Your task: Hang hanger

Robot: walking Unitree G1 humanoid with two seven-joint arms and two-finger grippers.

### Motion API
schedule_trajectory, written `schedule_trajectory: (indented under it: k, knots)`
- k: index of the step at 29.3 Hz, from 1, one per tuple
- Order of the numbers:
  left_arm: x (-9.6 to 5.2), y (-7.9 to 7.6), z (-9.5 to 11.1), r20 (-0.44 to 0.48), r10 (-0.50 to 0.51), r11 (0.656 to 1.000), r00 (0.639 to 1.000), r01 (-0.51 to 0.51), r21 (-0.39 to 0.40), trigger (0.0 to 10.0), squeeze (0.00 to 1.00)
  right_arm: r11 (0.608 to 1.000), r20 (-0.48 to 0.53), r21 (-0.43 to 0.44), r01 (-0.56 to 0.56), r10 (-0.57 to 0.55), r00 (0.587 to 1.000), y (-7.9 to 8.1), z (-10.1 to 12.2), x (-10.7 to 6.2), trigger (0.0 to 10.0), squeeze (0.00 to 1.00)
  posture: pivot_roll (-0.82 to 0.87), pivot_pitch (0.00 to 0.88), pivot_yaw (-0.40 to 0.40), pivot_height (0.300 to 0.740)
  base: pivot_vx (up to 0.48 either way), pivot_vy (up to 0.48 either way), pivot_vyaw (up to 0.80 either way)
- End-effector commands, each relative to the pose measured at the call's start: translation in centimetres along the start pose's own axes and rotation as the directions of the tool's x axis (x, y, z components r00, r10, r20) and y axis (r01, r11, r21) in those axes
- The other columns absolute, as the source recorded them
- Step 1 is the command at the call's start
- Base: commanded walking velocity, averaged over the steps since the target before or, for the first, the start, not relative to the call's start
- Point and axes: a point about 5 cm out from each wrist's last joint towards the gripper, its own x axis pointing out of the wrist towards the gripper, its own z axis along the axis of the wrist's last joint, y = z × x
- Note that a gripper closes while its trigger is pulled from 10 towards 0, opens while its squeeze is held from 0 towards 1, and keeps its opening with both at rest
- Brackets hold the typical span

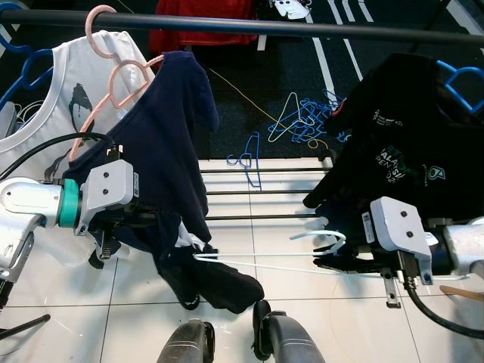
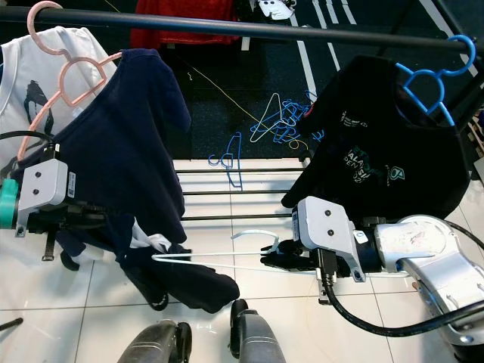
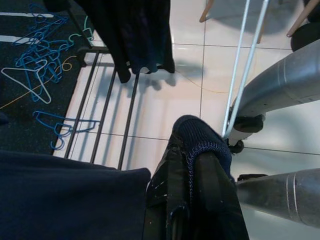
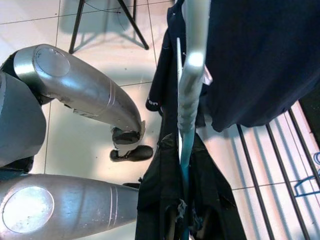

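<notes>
A white hanger (image 1: 265, 257) lies level at knee height. My right gripper (image 2: 276, 257) is shut on its neck, just below the hook. The hanger's far tip reaches into a separate dark garment below a navy shirt (image 1: 166, 136). My left gripper (image 1: 151, 219) is shut on that dark garment (image 3: 200, 165). The navy shirt's top is draped over one arm of a pink hanger (image 1: 113, 76) that hooks on the black rail (image 1: 302, 29). In the right wrist view the white hanger (image 4: 192, 75) runs straight out from between the fingers.
A white shirt (image 1: 45, 91) hangs at the left of the rail. At the right hangs a black shirt (image 2: 378, 159) on a blue hanger (image 2: 431, 79). Loose blue hangers (image 1: 302, 121) lie on the dark mat. A low rack's bars (image 1: 257, 193) cross the tiled floor.
</notes>
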Motion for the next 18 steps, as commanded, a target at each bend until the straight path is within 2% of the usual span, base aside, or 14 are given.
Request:
schedule_trajectory:
  k: [1,8,18]
  knots:
    - [-0.1,0.0,0.3,0.013,-0.007,1.0,1.0,0.007,0.003,10.0,0.0,0.999,0.006,-0.014,-0.029,0.029,1.0,0.3,0.2,0.3,10.0,0.0,-0.08,0.14,0.059,0.74,0.0,0.0,0.0]
    - [0.9,-0.7,1.0,0.065,-0.056,0.998,0.996,0.056,-0.001,10.0,0.0,0.999,0.027,-0.024,-0.022,0.022,0.999,0.0,0.5,0.6,10.0,0.0,-0.08,0.141,0.062,0.74,0.0,0.0,0.0]
    - [1.1,-1.3,1.7,0.097,-0.119,0.993,0.988,0.12,-0.004,10.0,0.0,0.997,0.013,-0.066,0.027,-0.026,1.0,-0.8,0.5,0.7,10.0,0.0,-0.08,0.141,0.065,0.74,0.0,0.0,0.0]
